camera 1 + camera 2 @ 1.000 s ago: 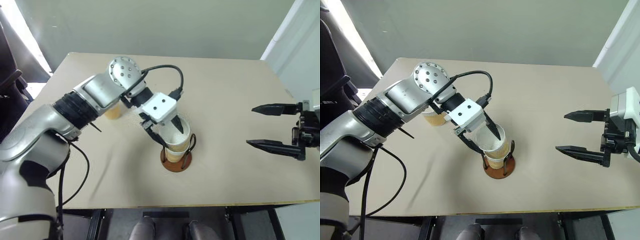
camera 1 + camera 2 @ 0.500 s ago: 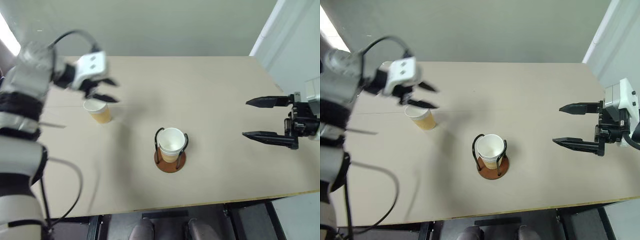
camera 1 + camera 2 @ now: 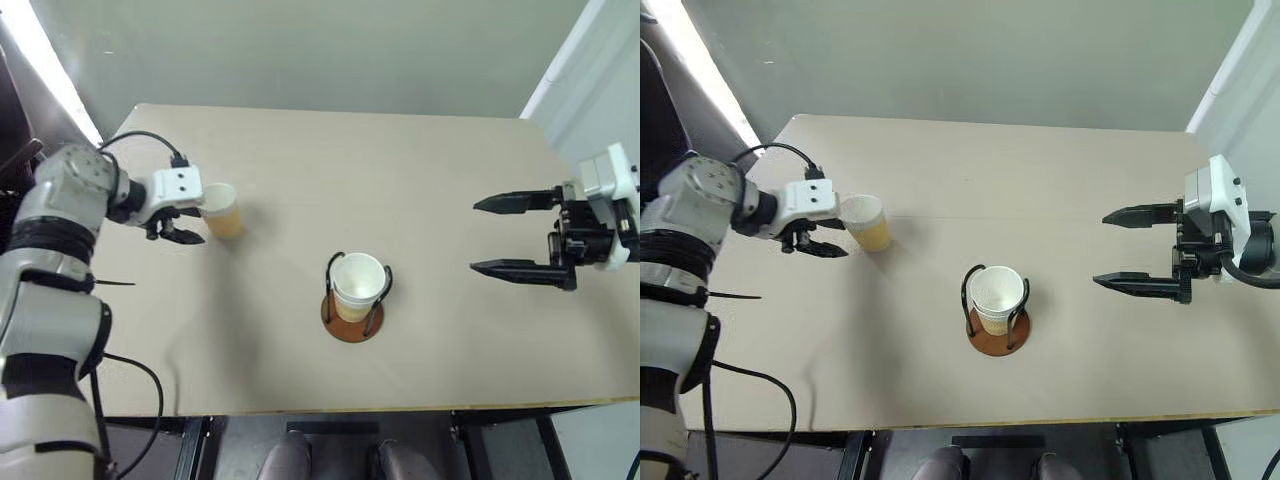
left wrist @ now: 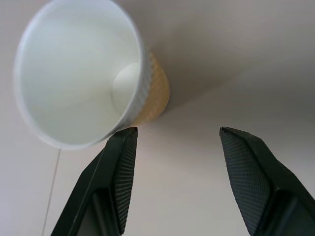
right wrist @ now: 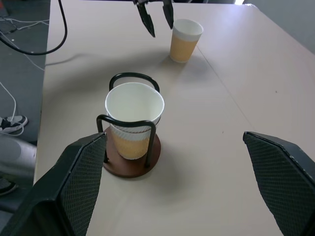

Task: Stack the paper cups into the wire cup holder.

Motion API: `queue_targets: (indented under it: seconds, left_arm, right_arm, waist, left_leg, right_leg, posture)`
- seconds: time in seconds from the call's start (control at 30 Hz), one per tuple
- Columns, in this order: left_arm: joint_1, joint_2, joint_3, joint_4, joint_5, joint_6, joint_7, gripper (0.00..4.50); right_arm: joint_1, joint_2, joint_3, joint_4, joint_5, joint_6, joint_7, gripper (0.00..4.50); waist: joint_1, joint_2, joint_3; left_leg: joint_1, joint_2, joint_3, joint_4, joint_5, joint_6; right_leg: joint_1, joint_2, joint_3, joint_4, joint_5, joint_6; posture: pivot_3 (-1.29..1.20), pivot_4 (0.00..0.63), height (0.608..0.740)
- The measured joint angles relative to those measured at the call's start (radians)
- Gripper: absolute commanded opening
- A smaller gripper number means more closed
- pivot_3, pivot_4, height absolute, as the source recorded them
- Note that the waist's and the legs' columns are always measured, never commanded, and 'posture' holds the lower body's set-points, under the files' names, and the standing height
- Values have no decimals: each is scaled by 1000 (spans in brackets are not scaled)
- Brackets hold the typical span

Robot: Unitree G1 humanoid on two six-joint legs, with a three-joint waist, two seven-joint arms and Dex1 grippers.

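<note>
Two paper cups (image 3: 358,284) sit nested, upright, in the wire cup holder (image 3: 350,326) near the table's middle; in the right wrist view these nested cups (image 5: 134,109) stand between the black loops above the holder's brown base (image 5: 150,158). A third paper cup (image 3: 222,210) stands upright at the far left. My left gripper (image 3: 828,238) is open just beside it, on its left. In the left wrist view the cup (image 4: 78,73) lies off to one side of my fingers (image 4: 123,162), with nothing between them. My right gripper (image 3: 476,236) hangs open and empty over the table's right side.
The beige table (image 3: 450,160) has its front edge close below the holder and its right edge under my right arm. A black cable (image 3: 140,138) loops off my left wrist. A dark chair (image 3: 15,160) stands past the table's left edge.
My left gripper has left the cup in the holder, swung far left and come down beside the loose cup. The right gripper has hardly moved.
</note>
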State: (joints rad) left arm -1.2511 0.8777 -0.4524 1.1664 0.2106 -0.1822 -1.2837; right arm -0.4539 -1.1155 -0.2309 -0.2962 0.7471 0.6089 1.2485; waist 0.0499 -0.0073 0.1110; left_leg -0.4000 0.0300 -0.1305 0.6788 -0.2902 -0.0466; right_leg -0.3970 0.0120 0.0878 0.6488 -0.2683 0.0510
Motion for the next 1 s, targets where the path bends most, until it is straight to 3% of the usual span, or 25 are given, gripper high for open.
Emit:
queue_targets:
  seconds: [0.17,0.27,0.43,0.57,0.67,0.77,0.93,1.0]
  left_arm:
    - [-5,-43,15,59,40,-11,47,2825]
    - [-7,-61,26,82,57,-11,54,1940]
    - [-17,-77,58,90,59,-12,39,71]
    - [-25,-77,84,90,58,-15,1,31]
    - [-30,-77,126,67,16,-19,-125,31]
    - [-43,-70,139,-80,-113,8,-259,31]
    - [-67,28,32,-638,-606,195,-295,31]
    - [-73,63,-30,-789,-733,233,-296,31]
  right_arm:
    - [29,-2,-37,-39,8,25,-28,4500]
    - [43,-2,-42,-58,7,31,-55,4500]
    - [47,-2,-49,-66,6,32,-91,4500]
    - [50,-2,-57,-67,9,35,-94,4500]
    - [56,-4,-69,-68,25,42,-76,4500]
    - [59,-8,-84,-73,57,56,-54,4500]
    - [68,-28,-120,-131,125,82,-12,4500]
    - [74,-37,-125,-143,131,83,-4,4500]
  waist:
    - [-4,0,0]
    - [-4,0,0]
    - [-4,0,0]
    - [-4,0,0]
    - [-3,0,0]
    - [0,0,0]
    - [-2,0,0]
    - [-4,1,0]
  left_leg:
    - [0,0,1,0,0,0]
    - [0,0,1,0,0,0]
    - [0,0,1,1,0,0]
    - [0,0,1,1,0,0]
    - [0,0,1,1,0,0]
    - [-2,-1,0,2,0,0]
    - [-3,-2,5,2,0,0]
    - [-1,-2,7,2,0,1]
  right_leg:
    - [0,0,1,0,0,0]
    - [-1,0,1,0,0,1]
    - [-1,0,1,0,1,1]
    - [-1,1,2,0,1,1]
    - [-1,1,2,0,1,1]
    - [-1,1,2,-1,1,2]
    - [-1,2,2,-3,1,4]
    - [0,1,3,-2,0,5]
  posture:
    - [0,150,740]
    - [0,150,740]
    - [0,150,740]
    - [0,150,740]
    - [0,150,740]
    - [0,150,740]
    - [0,150,740]
    - [0,150,740]
